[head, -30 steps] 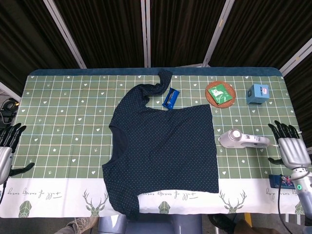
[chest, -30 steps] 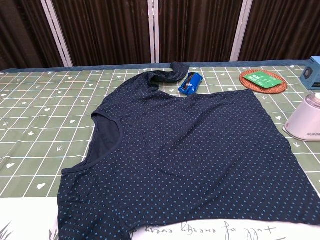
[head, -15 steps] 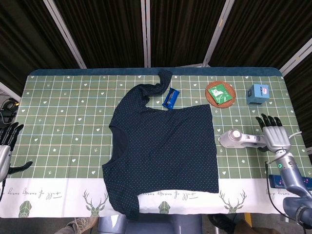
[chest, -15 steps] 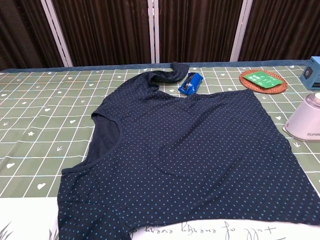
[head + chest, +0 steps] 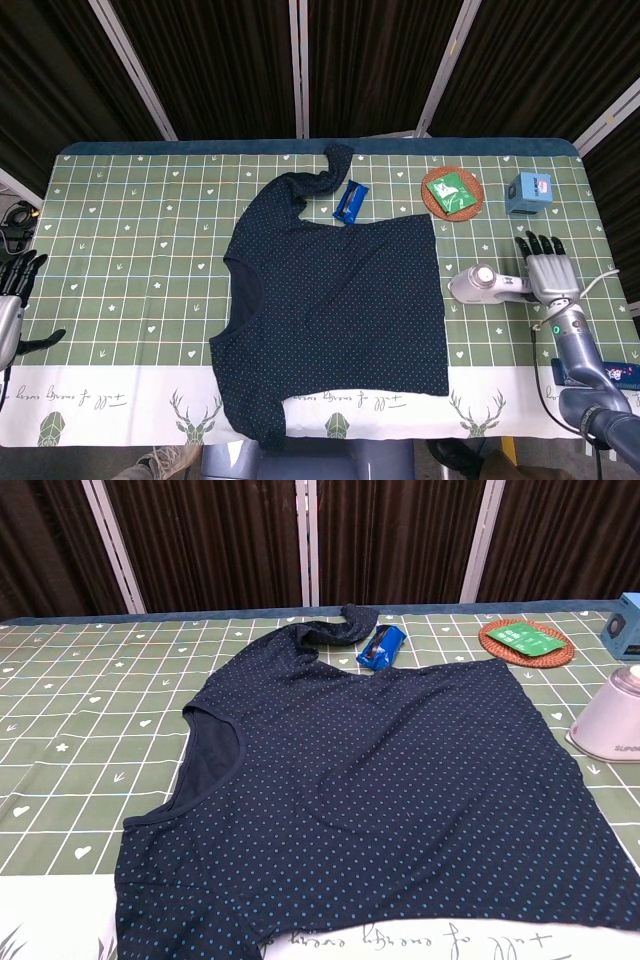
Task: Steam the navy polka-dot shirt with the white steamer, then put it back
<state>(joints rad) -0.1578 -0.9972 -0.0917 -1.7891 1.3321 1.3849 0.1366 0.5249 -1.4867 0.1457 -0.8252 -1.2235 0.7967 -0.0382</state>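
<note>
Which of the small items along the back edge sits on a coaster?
The green card packet: it lies on the round woven coaster. The blue wrapper and blue cube rest directly on the tablecloth.

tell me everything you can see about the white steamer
The white steamer is a handheld unit of smooth, plastic-looking material with a rounded head bearing a round grey disc and a slim handle pointing right. It stands on its flat base on the green tablecloth, just right of the navy polka-dot shirt, apart from it. The right robot hand is over the handle's end; whether it grips is unclear.
</note>
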